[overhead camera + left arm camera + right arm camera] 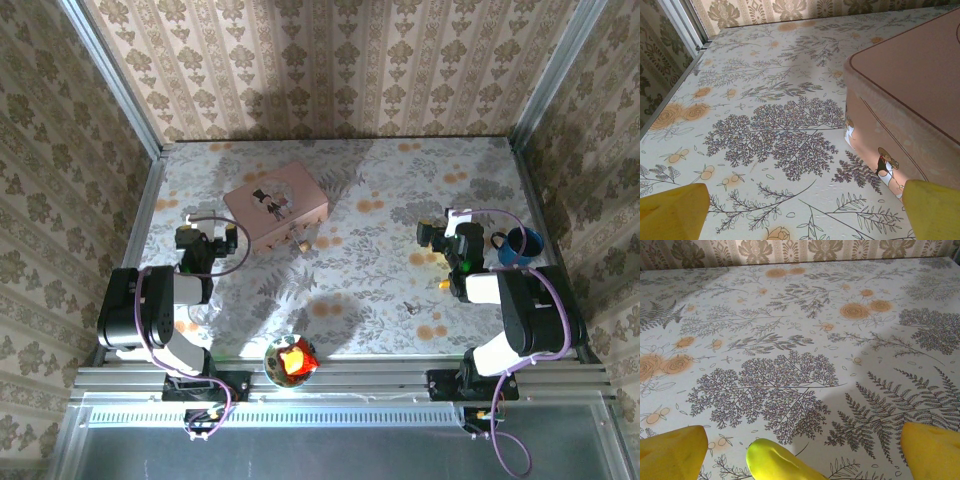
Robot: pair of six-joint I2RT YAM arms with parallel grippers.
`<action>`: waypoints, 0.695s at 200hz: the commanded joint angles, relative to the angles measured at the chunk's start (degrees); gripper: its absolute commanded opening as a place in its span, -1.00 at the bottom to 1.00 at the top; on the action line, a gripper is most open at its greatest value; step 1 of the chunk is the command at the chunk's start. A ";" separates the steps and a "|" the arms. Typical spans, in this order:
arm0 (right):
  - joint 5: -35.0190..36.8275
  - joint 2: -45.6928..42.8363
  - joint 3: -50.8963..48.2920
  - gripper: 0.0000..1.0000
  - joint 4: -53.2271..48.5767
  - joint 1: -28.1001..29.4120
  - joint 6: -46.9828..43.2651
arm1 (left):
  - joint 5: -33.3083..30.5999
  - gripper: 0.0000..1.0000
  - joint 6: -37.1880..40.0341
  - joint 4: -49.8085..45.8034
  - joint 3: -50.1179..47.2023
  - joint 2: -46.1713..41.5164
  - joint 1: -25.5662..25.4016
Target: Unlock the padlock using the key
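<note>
Padlock (300,243) on table (390,175), left of centre, touching or just beside near side of pink box (277,205). Key (412,307) flat toward near edge, right of centre, well apart from padlock. Left gripper (805,220) spread wide, low beside box; probably staged to steady lock. Right gripper (805,455) also wide, gripping nothing. Yellow-green curved object (772,462) sits between its fingers, contact unclear. Key lies nearer near edge than right gripper, so pull-back likely needed. Neither item grasped yet.
</note>
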 commanded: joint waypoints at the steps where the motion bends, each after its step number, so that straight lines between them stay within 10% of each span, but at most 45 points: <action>1: 1.27 0.28 0.93 1.00 -0.02 0.11 -0.98 | -0.27 1.00 0.71 0.16 0.80 -0.30 -0.23; 139: 1.24 0.19 0.88 1.00 0.15 0.11 -0.98 | 2.90 1.00 1.78 1.58 -0.08 -0.39 -0.22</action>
